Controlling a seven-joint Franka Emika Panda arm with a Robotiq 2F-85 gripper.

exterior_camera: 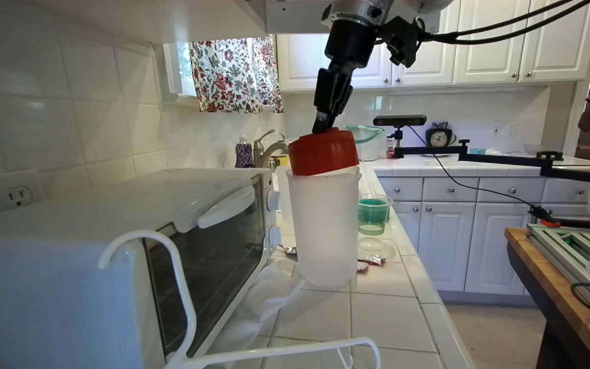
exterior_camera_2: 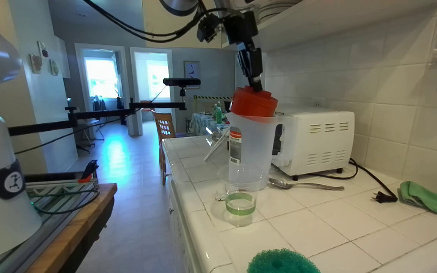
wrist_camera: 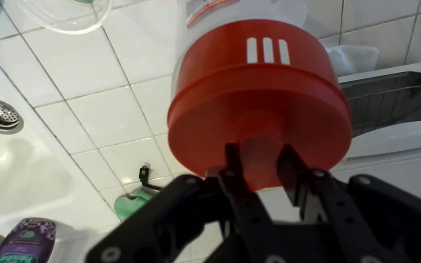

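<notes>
A tall translucent pitcher [exterior_camera: 325, 230] stands upright on the white tiled counter [exterior_camera: 382, 312], and its label side shows in an exterior view [exterior_camera_2: 254, 151]. A round red lid [exterior_camera: 324, 152] sits tilted at its mouth, also in an exterior view [exterior_camera_2: 253, 103]. Its lower edge shows red through the pitcher wall there. My gripper [exterior_camera: 320, 125] reaches down from above the lid. In the wrist view my gripper [wrist_camera: 260, 157] has a finger on each side of the raised red handle on the lid's top [wrist_camera: 210, 135], closed on it. The pitcher's inside is hidden.
A white toaster oven [exterior_camera_2: 317, 142] stands close beside the pitcher. A clear cup [exterior_camera_2: 240, 204], a spoon [exterior_camera_2: 302, 185], a green scrubber [exterior_camera_2: 283, 261] and a green cloth [exterior_camera_2: 429, 199] lie around. A white wire rack [exterior_camera: 285, 351] is near. A sink [wrist_camera: 24, 171] adjoins the counter. A shelf [exterior_camera_2: 336, 30] hangs above.
</notes>
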